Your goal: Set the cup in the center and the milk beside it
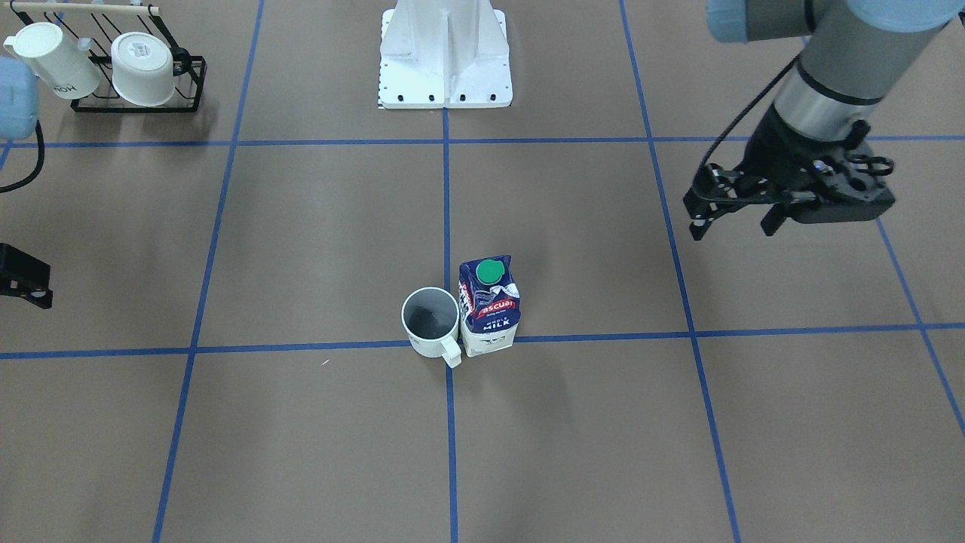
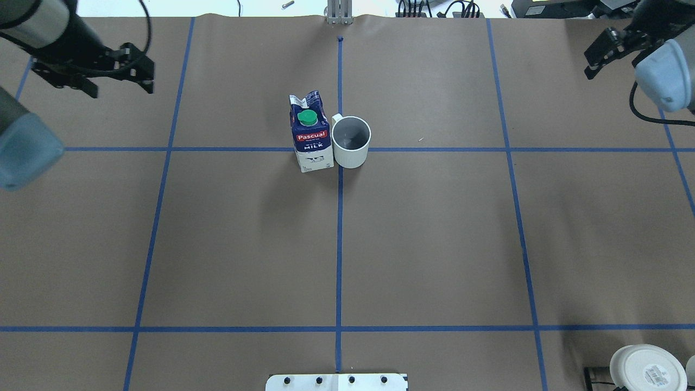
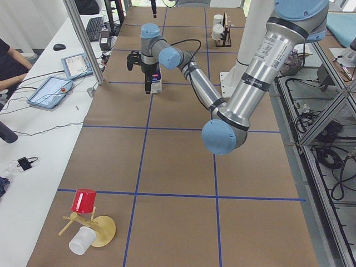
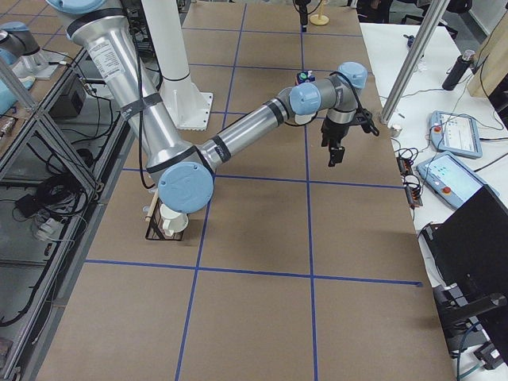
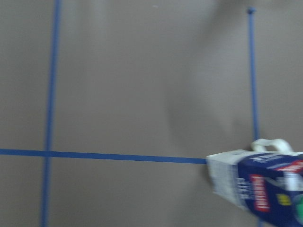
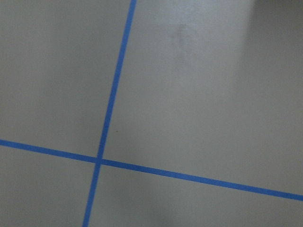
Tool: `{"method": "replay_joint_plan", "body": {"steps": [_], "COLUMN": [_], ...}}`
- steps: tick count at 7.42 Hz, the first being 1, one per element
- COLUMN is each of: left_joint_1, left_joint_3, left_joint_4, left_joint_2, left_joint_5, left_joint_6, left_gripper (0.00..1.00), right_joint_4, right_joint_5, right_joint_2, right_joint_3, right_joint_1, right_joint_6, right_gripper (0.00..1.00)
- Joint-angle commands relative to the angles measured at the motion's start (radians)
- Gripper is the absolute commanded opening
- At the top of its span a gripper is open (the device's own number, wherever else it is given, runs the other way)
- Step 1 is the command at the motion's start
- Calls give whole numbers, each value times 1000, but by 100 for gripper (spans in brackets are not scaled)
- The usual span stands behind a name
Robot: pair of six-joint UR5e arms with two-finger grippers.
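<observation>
The cup, a small white mug with a dark inside, stands upright on the center, the crossing of two blue tape lines; it also shows in the overhead view. The milk stands upright right beside it, on its left in the overhead view, close or touching. My left gripper is open and empty, raised far off to the side, top left in the overhead view. My right gripper is at the far opposite corner, partly hidden, looks open and holds nothing.
A black wire rack with two other white cups stands near the robot's right side. The white robot base is at the table's near edge. A red cup and a white one hang on a wooden stand at the left end.
</observation>
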Motion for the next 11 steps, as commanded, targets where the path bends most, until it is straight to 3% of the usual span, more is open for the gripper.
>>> {"method": "replay_joint_plan", "body": {"steps": [1, 2, 3, 5, 7, 8, 10, 11], "left_joint_1": [-158, -198, -249, -298, -378, -460, -541, -564], "left_joint_3": [-9, 13, 74, 188, 347, 374, 370, 323], "left_joint_4": [-107, -229, -303, -444, -465, -448, -396, -323], "left_joint_2": [205, 320, 362, 439, 437, 424, 488, 488], "left_joint_5": [-4, -4, -7, 2, 2, -16, -230, -239], "left_joint_6": [137, 337, 463, 657, 710, 701, 701, 699], "left_gripper": [98, 98, 98, 98, 98, 98, 98, 98], "right_joint_4": [79, 126, 258, 277, 277, 277, 280, 280], "right_joint_5": [-49, -70, -67, -43, 79, 121, 135, 134], "right_joint_2": [-48, -138, -165, -195, -247, -278, -318, -326], "right_joint_3": [-69, -80, -128, -165, -167, -167, -156, -155], "right_joint_1": [70, 96, 104, 142, 214, 237, 245, 250], "right_joint_6": [-40, -46, -31, -34, -38, -41, -49, -49], "right_gripper": [100, 100, 100, 100, 100, 100, 100, 100]}}
